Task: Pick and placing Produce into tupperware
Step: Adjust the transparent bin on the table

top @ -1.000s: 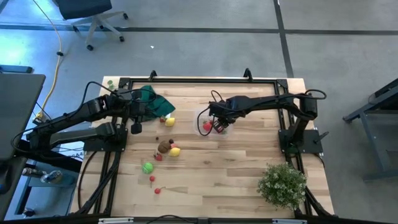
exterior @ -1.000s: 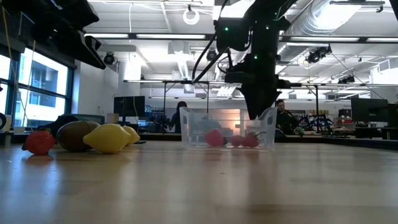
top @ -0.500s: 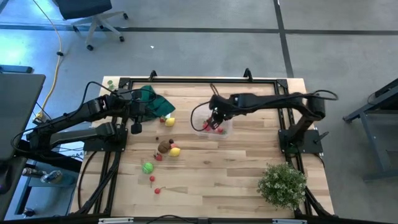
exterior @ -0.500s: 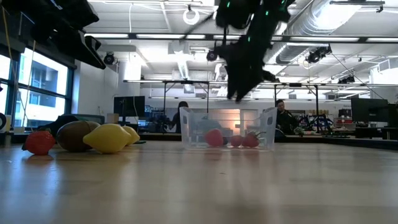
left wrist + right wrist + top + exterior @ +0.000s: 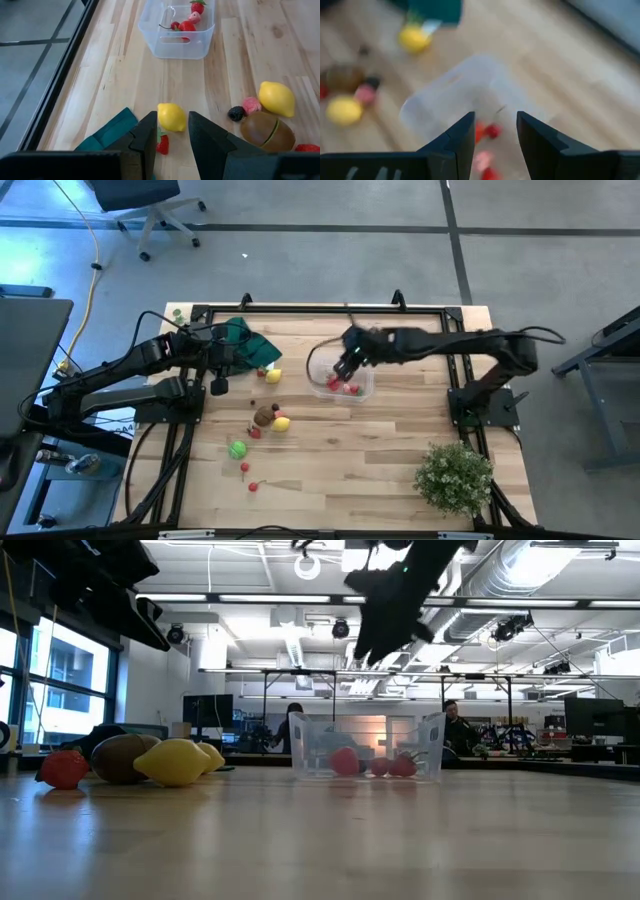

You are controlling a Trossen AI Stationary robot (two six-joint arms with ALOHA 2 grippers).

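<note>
Lifting: right gripper (image 5: 345, 370) now hangs above the tub (image 5: 340, 377), raised clear of its rim; a second ago it was down inside, against the far wall in the low view.
Right jaws: apart with nothing between them, as the right wrist view shows, looking down past the fingers (image 5: 455, 145) at the tub (image 5: 465, 95).
Change in tub: the red pieces (image 5: 372, 764) sit on the floor of the tub (image 5: 366, 747) and have not moved while the arm rose; one of them was likely just let go there, to judge by the empty jaws.
Tub contents: several small red items, a strawberry (image 5: 198, 7) among them, seen from the left wrist through the clear wall (image 5: 180, 47).
Left gripper: (image 5: 217, 385) parked at the left side near the green cloth (image 5: 245, 340), unchanged across the second; jaws slightly apart, empty, with a lemon (image 5: 171, 117) on the wood just ahead of the fingers (image 5: 145, 140).
Produce left out: lemon (image 5: 273, 376) by the cloth, brown piece (image 5: 264, 416) and second lemon (image 5: 282, 423) touching it, green piece (image 5: 237, 448), small red bits (image 5: 246, 469) nearer the front.
Meaning for task: one drop looks finished; most of the pile is on the table, so the right arm is probably free for another fetch.
Bystander: plant (image 5: 454, 475) at the front right corner, well away.
</note>
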